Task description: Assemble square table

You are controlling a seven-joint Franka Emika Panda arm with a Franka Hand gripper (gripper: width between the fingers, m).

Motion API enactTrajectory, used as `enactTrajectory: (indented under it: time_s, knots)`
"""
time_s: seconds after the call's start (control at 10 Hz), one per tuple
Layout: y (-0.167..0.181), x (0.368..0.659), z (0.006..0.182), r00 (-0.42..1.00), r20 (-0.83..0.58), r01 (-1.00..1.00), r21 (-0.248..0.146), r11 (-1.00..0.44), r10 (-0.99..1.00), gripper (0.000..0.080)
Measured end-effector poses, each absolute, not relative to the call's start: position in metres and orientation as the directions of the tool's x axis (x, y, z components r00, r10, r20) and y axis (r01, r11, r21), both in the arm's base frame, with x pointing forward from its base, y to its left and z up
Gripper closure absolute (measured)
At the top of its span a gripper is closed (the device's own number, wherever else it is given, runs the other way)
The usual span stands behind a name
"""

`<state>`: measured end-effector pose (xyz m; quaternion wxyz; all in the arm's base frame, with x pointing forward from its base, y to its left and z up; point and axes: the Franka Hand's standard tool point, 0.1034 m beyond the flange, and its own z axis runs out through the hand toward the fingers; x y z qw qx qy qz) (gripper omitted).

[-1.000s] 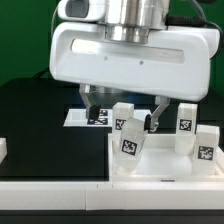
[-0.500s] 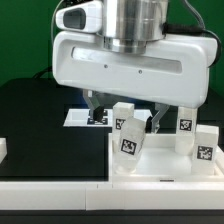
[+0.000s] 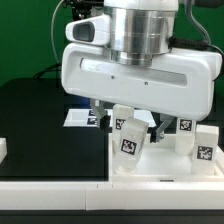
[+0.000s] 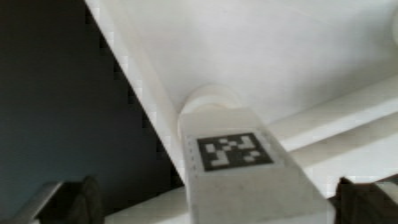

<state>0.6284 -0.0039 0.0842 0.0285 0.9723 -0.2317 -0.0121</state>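
Our gripper (image 4: 210, 198) stands wide open with nothing gripped between its fingers (image 4: 71, 200), one dark tip showing on each side of the wrist view and clear air between them and the part. Centred in that gap is a white leg (image 4: 228, 165) carrying a black-and-white tag on the face turned to the camera, and it appears to stand in a rounded corner of the square tabletop (image 4: 302, 50), whose raised rim runs past it. In the exterior view the same leg (image 3: 130, 143) stands on the tabletop (image 3: 165, 172) just below the fingers, with another tagged leg (image 3: 120, 118) close behind it and two more (image 3: 204, 142) toward the exterior view's right. To do this step well, we judge that we should keep the fingers straddling the leg evenly, come straight down so neither tip clips the neighbouring leg, and close only once the pads are level with its flat sides, since an off-centre squeeze could tip or twist it. The arm hangs almost vertical over the table's corner, its wrist and large white hand housing filling the upper exterior view and pointing down. Behind lies the marker board (image 3: 78, 117) on the black table surface (image 3: 40, 130).
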Motion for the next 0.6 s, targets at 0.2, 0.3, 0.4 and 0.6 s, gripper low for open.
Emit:
enactTrajectory:
  time_s: [0.2, 0.3, 0.4, 0.6]
  knots:
    - [-0.0045, 0.6283, 0.0841, 0.868, -0.008, -0.496, 0.061, -0.866, -0.497, 0.0244]
    - [-0.0044, 0.6283, 0.0840, 0.824, -0.003, -0.565, 0.061, -0.823, -0.566, 0.0392]
    - [-0.0044, 0.6283, 0.0840, 0.780, 0.002, -0.625, 0.062, -0.778, -0.626, 0.0515]
    - [-0.0046, 0.6281, 0.0832, 0.697, 0.011, -0.716, 0.060, -0.695, -0.717, 0.0515]
